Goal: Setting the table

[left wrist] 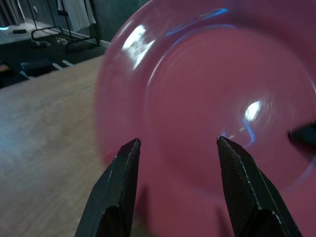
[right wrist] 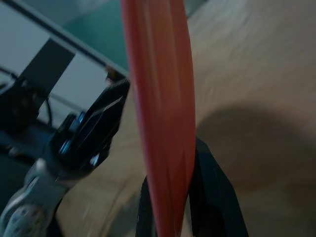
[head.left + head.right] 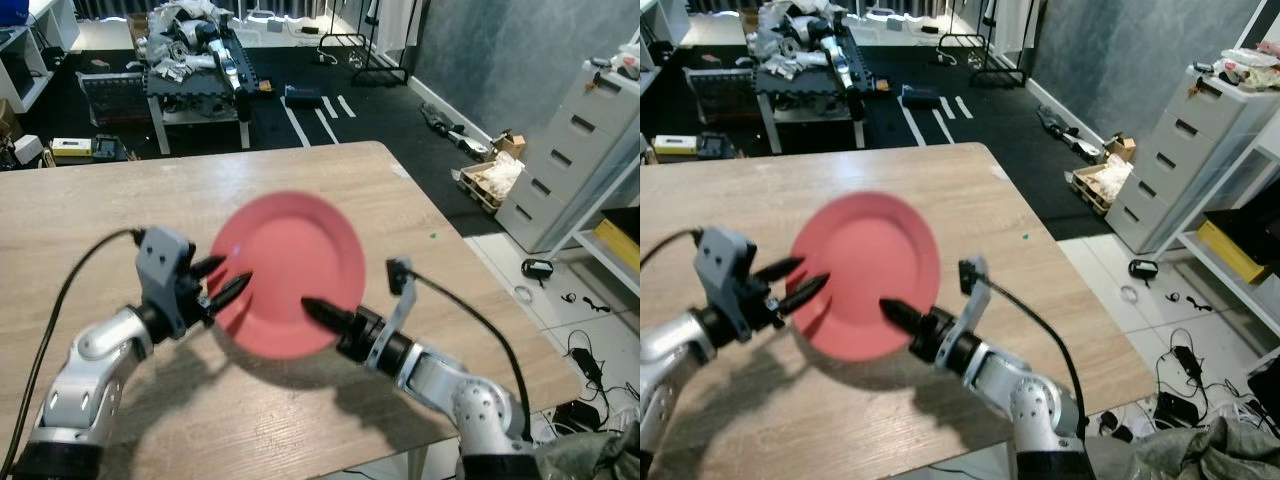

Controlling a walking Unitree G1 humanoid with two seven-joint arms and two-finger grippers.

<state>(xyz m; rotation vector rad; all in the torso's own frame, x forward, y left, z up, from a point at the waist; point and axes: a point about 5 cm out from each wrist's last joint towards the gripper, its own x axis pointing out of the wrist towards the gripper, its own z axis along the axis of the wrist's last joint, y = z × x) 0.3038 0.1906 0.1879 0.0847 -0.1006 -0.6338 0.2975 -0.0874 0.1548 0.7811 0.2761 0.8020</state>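
Pink plate [image 3: 290, 270]: hanging tilted above the wooden table [image 3: 90, 210], casting a shadow on it.
Right gripper [image 3: 318, 311]: jaws pinching the plate's near rim.
Left gripper [image 3: 220, 281]: jaws standing apart at the plate's left edge, not closing on it.
Beyond the table: grey drawer cabinet [image 3: 575, 150] standing at the right.

Light wood table [image 3: 90, 215], plate's shadow on it.

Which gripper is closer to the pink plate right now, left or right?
Right. The right gripper is shut on the near rim of the pink plate, holding it above the table. The left gripper is open at its left edge, not gripping.
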